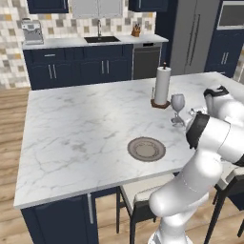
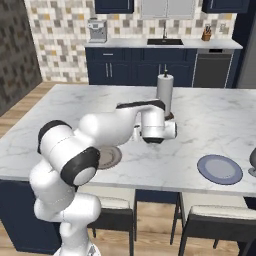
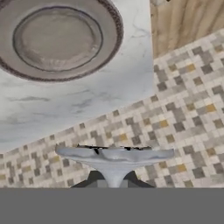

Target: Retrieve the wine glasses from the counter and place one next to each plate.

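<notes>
One brownish plate (image 1: pixel 146 148) is seen lying flat on the marble table (image 1: pixel 76 128), left of a wine glass (image 1: pixel 177 102) held upright above the tabletop by its stem in the clamped claw (image 3: pixel 114 181). Behind the glass a paper towel roll (image 1: pixel 162 85) stands. Farther right, a bluish plate (image 2: pixel 219 168) rests near the table's front edge.
</notes>
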You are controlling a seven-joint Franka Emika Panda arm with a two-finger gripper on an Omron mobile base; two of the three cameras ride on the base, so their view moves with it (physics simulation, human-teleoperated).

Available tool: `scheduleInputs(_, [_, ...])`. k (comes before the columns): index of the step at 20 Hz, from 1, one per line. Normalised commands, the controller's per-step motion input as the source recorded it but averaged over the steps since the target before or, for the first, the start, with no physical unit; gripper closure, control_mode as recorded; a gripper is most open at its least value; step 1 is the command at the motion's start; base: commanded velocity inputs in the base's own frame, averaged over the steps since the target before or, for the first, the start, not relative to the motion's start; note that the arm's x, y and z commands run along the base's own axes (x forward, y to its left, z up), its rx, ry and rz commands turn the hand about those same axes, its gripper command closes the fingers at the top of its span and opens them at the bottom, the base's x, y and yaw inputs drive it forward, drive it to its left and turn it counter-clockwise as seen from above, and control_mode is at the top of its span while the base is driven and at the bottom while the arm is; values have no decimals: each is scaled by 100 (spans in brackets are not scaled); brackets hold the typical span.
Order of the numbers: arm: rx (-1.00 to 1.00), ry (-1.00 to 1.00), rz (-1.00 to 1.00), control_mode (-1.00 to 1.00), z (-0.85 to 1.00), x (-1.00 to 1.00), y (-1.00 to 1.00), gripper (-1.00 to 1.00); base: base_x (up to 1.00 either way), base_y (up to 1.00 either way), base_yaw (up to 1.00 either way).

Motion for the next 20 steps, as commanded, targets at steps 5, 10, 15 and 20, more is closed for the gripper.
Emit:
scheduleInputs(5, [1, -19, 7, -100, -36, 23, 0, 100, 0, 0, 0])
scheduleInputs(10, [-9, -33, 14, -100, -28, 30, 0, 100, 0, 0, 0])
scheduleInputs(15, [-20, -5, 2, -100, -25, 23, 5, 100, 0, 0, 0])
scheduleInputs(20, [-15, 0, -5, -100, -27, 12, 22, 100, 0, 0, 0])
